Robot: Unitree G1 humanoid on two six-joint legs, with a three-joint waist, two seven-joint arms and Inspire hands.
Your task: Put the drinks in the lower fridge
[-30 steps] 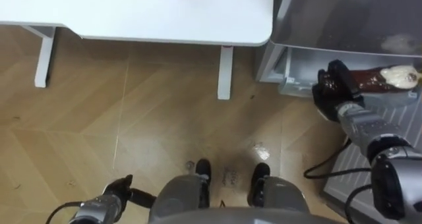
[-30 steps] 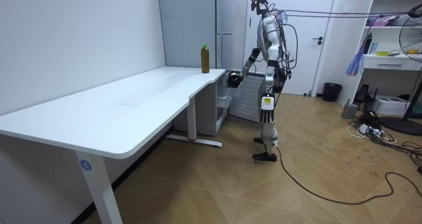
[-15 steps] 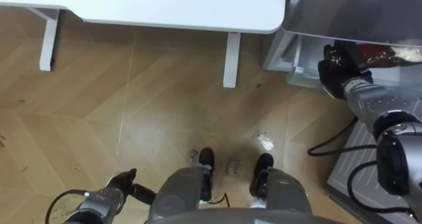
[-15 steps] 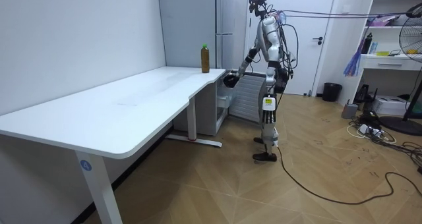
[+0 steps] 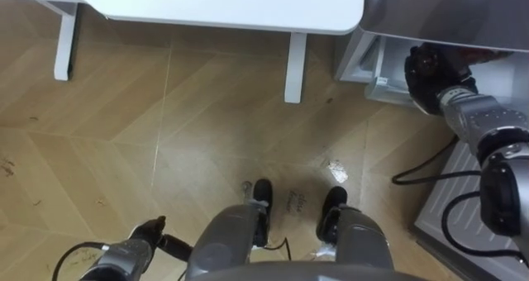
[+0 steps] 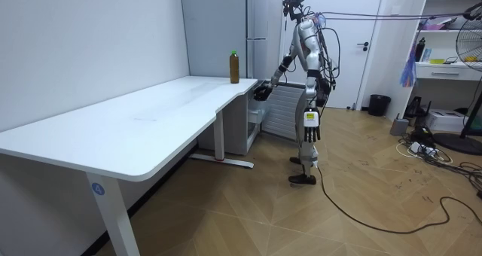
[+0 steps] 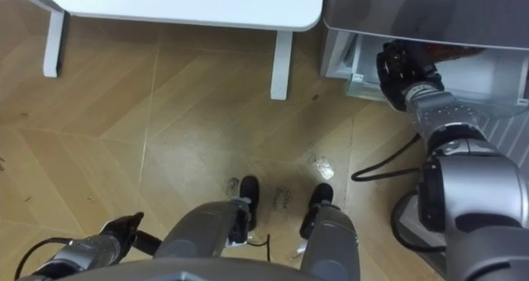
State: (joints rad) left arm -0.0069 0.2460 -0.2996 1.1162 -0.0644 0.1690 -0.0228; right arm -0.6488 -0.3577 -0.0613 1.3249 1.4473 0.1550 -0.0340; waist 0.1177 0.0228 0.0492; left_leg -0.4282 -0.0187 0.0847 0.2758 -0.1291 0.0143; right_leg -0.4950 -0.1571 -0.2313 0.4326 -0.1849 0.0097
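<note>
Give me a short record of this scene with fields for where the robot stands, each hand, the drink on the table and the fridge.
robot: stands facing the fridge, by the end of the white table
right hand: stretched out into the open lower compartment; it holds a drink
left hand: hangs low at its side, relaxed, holding nothing
bottle: upright on the table's far corner next to the fridge, green cap
fridge state: lower compartment open

2 btl [image 6: 234,66], 1 desk [image 6: 151,113], 1 fridge [image 6: 218,30]
</note>
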